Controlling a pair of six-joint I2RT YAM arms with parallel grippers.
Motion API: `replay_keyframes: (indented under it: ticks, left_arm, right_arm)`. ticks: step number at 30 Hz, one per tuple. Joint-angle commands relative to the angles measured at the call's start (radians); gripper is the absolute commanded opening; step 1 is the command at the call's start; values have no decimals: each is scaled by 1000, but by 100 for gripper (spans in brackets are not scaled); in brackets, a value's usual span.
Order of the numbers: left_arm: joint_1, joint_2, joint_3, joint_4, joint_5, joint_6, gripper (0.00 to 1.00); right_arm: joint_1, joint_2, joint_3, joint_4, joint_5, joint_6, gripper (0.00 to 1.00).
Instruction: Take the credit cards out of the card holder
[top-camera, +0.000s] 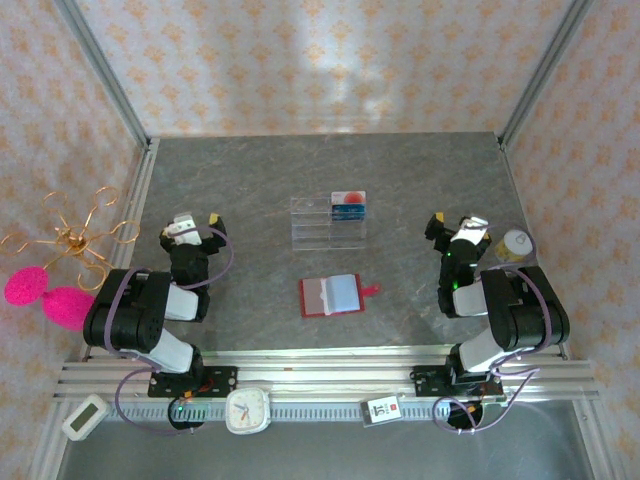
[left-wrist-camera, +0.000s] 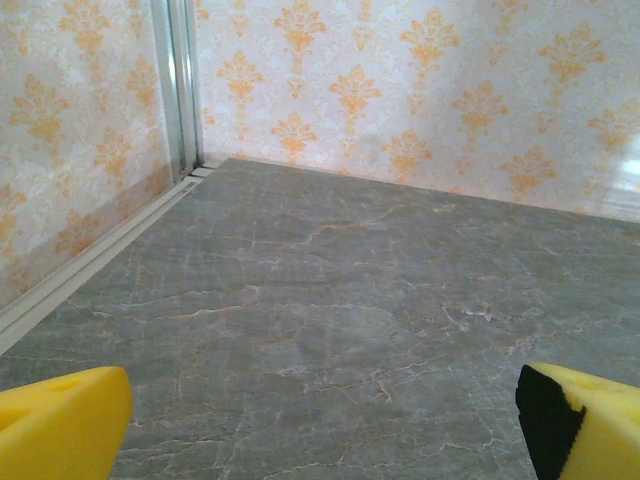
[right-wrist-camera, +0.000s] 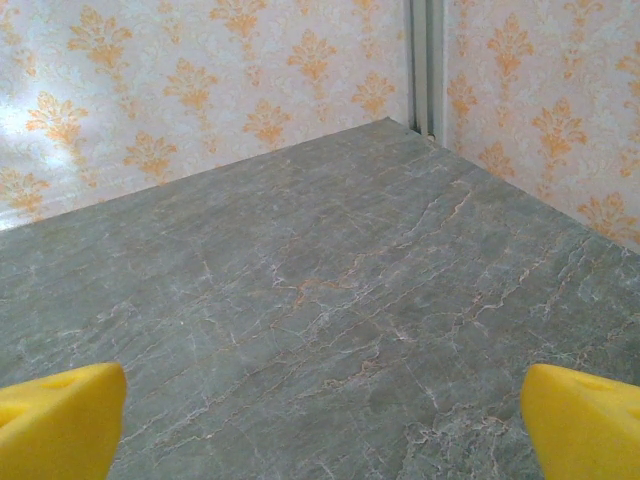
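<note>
Bare table (top-camera: 250, 180) lay open from the left gripper (top-camera: 197, 219) and the right gripper (top-camera: 455, 224) inward to the opened wallet (top-camera: 331, 295) in the near middle. A clear rack (top-camera: 326, 228) stood just beyond the wallet, apart from it. A pale round tub (top-camera: 515, 245) sat near the right gripper, on its right. Walls (top-camera: 300, 60) closed the left, right and far edges.

Red card holder (top-camera: 316, 298) lies open mid-table, blue credit card (top-camera: 345, 292) inside.
</note>
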Motion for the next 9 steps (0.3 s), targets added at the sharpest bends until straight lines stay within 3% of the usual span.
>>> replay_keyframes:
  ticks: [1,9]
  left_arm:
    - [-11,6,20,3,29,20,99]
    - [-12,7,19,6,25,21,99]
  right_arm:
    - [-4,-4,-14,47,-3,-6,100]
    - [-4,-4,-13,47,-4,-4,100]
